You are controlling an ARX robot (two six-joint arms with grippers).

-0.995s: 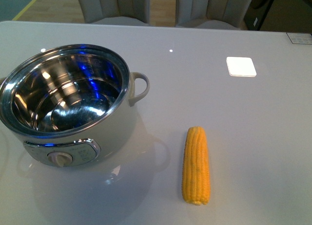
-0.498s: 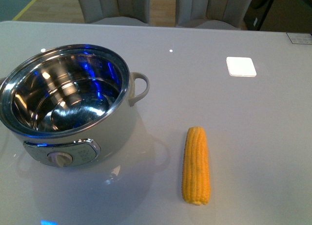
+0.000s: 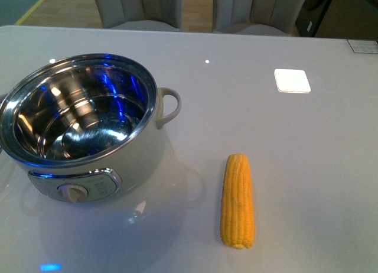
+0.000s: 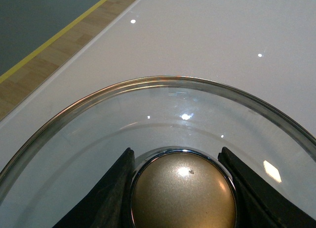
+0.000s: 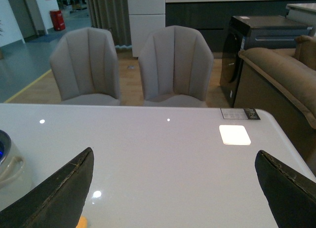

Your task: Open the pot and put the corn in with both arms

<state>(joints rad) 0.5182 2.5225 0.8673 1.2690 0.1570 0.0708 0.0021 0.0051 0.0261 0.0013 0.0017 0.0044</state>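
Observation:
The white pot (image 3: 88,137) stands open at the table's front left in the front view, its steel bowl empty, dial panel facing me. The yellow corn (image 3: 237,200) lies on the table to its right, lengthwise toward me. Neither arm shows in the front view. In the left wrist view my left gripper (image 4: 180,188) is shut on the gold knob (image 4: 183,191) of the glass pot lid (image 4: 148,119), held over the table near its edge. In the right wrist view my right gripper (image 5: 175,188) is open and empty above the table; the pot's handle (image 5: 12,171) and a sliver of corn (image 5: 81,222) show.
A white square patch (image 3: 292,80) lies on the table at the back right. Two grey chairs (image 5: 128,65) stand behind the table. A brown sofa (image 5: 281,75) is at the far right. The table's left edge (image 4: 64,70) borders wood floor.
The pot and corn have not moved. A blue reflection on the table at the front left has shifted and grown slightly.

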